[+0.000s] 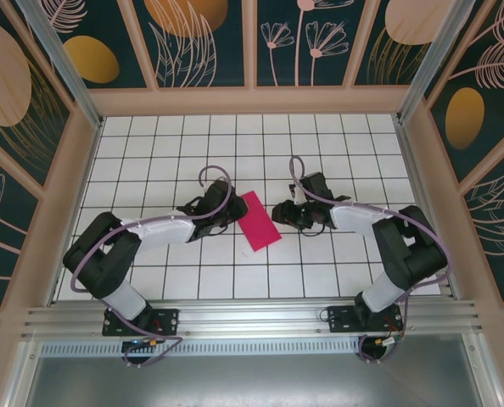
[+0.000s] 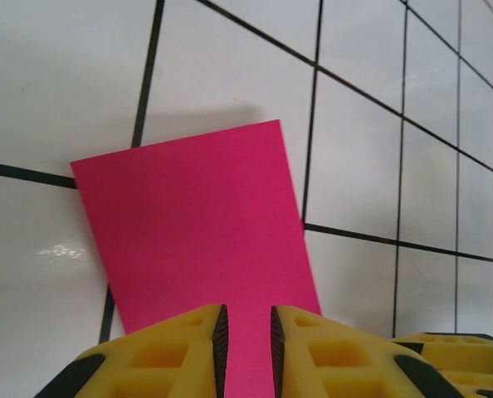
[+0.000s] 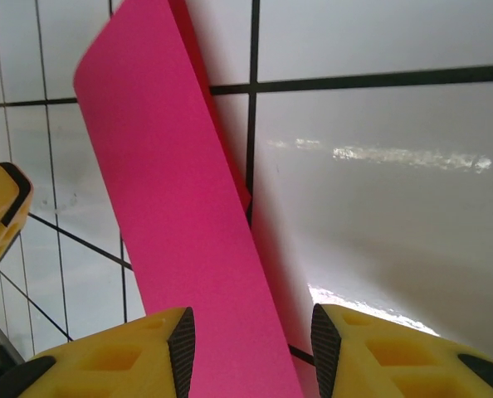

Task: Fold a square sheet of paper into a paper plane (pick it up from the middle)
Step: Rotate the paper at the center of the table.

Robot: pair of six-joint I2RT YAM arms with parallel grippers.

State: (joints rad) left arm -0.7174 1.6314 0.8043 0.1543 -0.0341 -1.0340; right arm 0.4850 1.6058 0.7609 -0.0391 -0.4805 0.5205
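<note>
One folded pink rectangle, the square sheet of paper (image 1: 260, 219), lies at the middle of the table (image 1: 150, 144). The left gripper (image 2: 246, 319) stands over its left edge with a narrow gap. The right gripper (image 3: 251, 327) stands wider at the right edge. Neither clamps it. The top layer seems slightly lifted, so a sideways push may shift it and spoil the crease.

Two arms are seen folded at the elbows, forearms reaching inward toward each other. The left gripper (image 1: 232, 215) is held low, jaws parted by a narrow gap. The right gripper (image 1: 279, 213) is held low, jaws parted wider.
</note>
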